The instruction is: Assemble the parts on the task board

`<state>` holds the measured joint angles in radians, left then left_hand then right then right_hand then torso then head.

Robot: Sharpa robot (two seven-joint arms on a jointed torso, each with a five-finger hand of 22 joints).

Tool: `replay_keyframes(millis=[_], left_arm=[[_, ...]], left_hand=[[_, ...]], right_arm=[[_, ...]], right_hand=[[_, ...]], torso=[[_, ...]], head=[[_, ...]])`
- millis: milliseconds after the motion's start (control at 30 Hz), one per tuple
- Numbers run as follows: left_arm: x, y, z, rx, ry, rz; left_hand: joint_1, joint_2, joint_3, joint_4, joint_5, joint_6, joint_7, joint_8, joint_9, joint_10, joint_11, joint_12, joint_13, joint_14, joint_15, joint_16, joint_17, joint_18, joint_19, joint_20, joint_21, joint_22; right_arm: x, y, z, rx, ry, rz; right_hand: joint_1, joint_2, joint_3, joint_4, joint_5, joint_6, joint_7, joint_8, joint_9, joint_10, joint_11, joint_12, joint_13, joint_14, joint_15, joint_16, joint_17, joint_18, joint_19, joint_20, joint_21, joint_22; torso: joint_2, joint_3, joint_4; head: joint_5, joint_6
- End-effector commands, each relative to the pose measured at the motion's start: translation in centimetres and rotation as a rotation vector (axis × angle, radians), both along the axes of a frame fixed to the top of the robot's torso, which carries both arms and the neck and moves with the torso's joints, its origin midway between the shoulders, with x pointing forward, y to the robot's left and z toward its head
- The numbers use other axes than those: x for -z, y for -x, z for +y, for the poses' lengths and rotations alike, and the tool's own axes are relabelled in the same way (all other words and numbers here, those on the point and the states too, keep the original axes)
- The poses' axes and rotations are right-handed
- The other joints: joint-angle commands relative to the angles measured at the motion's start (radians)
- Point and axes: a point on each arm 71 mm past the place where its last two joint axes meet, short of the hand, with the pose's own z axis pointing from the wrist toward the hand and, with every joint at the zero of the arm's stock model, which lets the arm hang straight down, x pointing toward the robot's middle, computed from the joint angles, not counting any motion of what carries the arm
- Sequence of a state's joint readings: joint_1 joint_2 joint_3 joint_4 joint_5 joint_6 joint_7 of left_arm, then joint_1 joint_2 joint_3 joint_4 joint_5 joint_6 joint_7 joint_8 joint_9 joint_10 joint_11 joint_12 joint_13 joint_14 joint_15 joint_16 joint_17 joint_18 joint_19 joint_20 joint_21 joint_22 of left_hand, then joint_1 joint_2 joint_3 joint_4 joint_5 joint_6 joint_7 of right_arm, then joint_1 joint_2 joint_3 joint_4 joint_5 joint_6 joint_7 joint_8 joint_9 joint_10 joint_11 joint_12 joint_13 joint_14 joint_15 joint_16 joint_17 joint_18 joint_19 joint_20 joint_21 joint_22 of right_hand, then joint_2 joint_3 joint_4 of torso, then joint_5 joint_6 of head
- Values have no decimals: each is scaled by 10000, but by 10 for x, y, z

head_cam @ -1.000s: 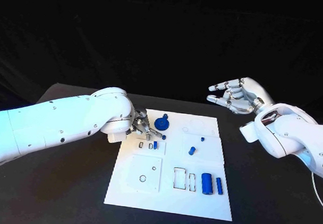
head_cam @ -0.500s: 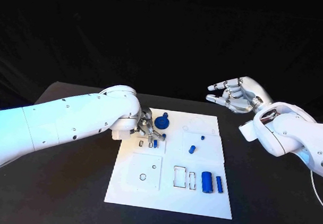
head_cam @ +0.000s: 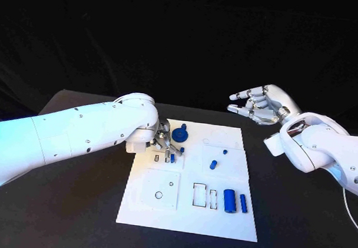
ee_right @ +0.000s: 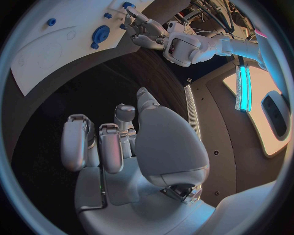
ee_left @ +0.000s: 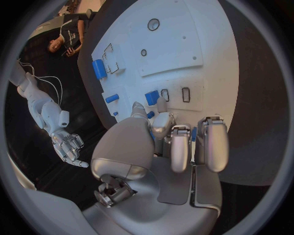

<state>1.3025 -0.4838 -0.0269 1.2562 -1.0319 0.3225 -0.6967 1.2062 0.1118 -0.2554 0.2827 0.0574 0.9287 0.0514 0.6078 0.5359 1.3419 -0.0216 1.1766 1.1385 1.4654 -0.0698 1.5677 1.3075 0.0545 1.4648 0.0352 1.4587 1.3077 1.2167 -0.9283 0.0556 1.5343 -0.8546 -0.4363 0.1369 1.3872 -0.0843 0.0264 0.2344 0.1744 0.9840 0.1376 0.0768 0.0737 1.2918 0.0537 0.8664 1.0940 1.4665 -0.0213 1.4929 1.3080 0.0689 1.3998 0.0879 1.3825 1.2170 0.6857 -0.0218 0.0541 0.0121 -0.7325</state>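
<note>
The task board (head_cam: 192,184) sits mid-table with blue parts scattered on it: a round knob-like part (head_cam: 179,135) near the far edge, a fat cylinder (head_cam: 229,201) and a thin one (head_cam: 243,203) toward the near right. The left hand (head_cam: 160,143) is down at the board's far-left slots, fingers bunched around a small blue part (ee_left: 152,97), but I can't tell if it's actually pinching it. Looks like the reach-to-grasp step to me. Seating it afterwards needs that piece lined up square with its slot. The right hand (head_cam: 260,105) hovers off beyond the board, fingers loosely spread, holding nothing.
</note>
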Motion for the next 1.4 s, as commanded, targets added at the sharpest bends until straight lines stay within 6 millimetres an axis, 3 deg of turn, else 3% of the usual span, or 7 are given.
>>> replay_keyframes(millis=[33, 200, 1400], left_arm=[[1, 0, 2, -60, -634, 244], [1, 1, -1, 12, -662, 287], [6, -4, -6, 114, -850, 528]], left_hand=[[177, 12, 75, -26, 61, -70, -3, 55, 74, 44, 24, 13, 16, 1054, -85, 31, 2633, -162, 362, -39, 59, 900], [539, 51, 371, -82, 328, -146, -6, 85, 216, 38, 18, 11, 28, 1054, -91, 31, 2633, -161, 360, -44, 53, 902], [620, 56, 556, -25, 323, -106, -29, 108, 319, 134, -2, 107, 131, 1054, -102, 31, 2633, -192, 419, -51, 140, 1052]], right_arm=[[1, 0, 2, -144, 129, 21], [1, 1, 4, -209, 165, -6], [3, 3, 10, -486, 277, 103]], right_hand=[[-42, 42, -58, 18, 48, 60, 7, 32, 16, 5, -38, -60, -13, 765, -26, -58, 1541, 56, 15, -60, -57, -12], [-42, 45, -60, 18, 53, 61, 6, 31, 15, 4, -38, -63, -16, 765, -26, -58, 1541, 56, 15, -61, -59, -14], [-26, 61, -74, 6, 73, 67, 3, 30, 15, 2, -42, -73, -31, 761, -31, -73, 1524, 59, 9, -65, -72, -33]], torso=[[2, 0, -5], [0, 1, 3], [11, 5, -4]], head=[[16, -23], [11, -40], [19, -131]])
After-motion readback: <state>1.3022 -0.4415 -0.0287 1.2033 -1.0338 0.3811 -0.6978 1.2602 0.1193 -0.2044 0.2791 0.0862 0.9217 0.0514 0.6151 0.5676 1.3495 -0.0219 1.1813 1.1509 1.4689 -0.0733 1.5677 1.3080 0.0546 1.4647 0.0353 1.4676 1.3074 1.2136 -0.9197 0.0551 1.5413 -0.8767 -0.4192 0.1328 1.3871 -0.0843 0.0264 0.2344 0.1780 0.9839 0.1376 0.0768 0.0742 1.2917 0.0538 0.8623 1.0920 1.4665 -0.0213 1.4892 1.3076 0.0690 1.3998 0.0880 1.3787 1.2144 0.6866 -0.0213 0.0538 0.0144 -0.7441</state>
